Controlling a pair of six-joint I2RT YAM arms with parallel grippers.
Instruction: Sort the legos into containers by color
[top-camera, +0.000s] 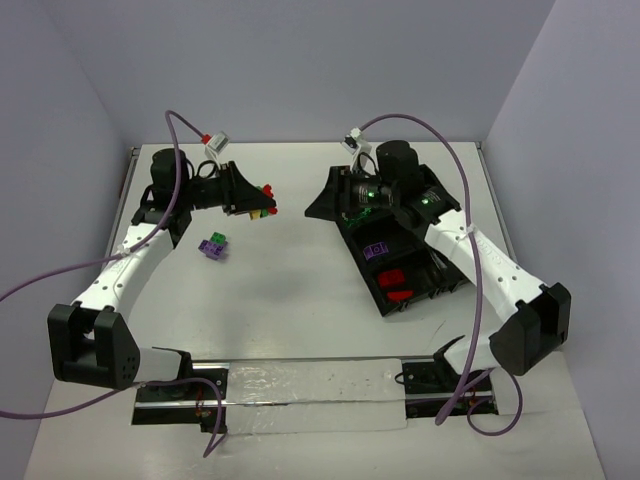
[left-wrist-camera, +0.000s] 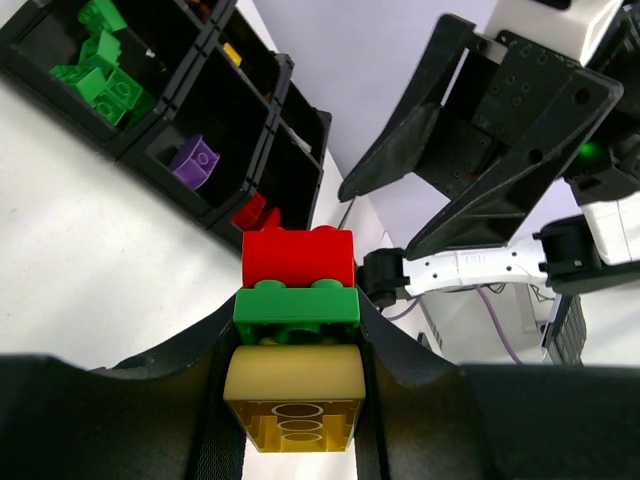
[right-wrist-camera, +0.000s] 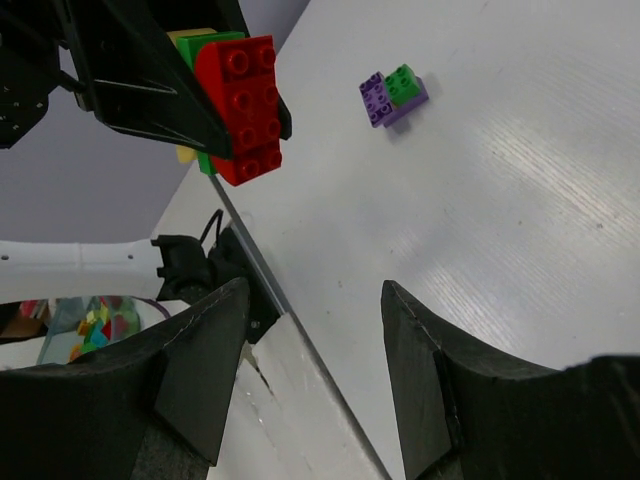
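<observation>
Stack (left-wrist-camera: 297, 335) is clamped in left gripper (top-camera: 248, 201), raised at 11 o'clock, with the red end presented to right gripper (right-wrist-camera: 315, 330), which is held wide and empty, likely for pull-apart. Tray (left-wrist-camera: 300, 150) is sited at 3 o'clock. Purple/green pair (top-camera: 213, 245) is seen on counter (top-camera: 300, 300) at 9.

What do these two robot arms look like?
The left arm and right arm each have white links between chunky black joints. The left gripper and right gripper are black wedges of two flat fingers. A purple cable loops along each arm, and small green lights glow on the right one.
</observation>
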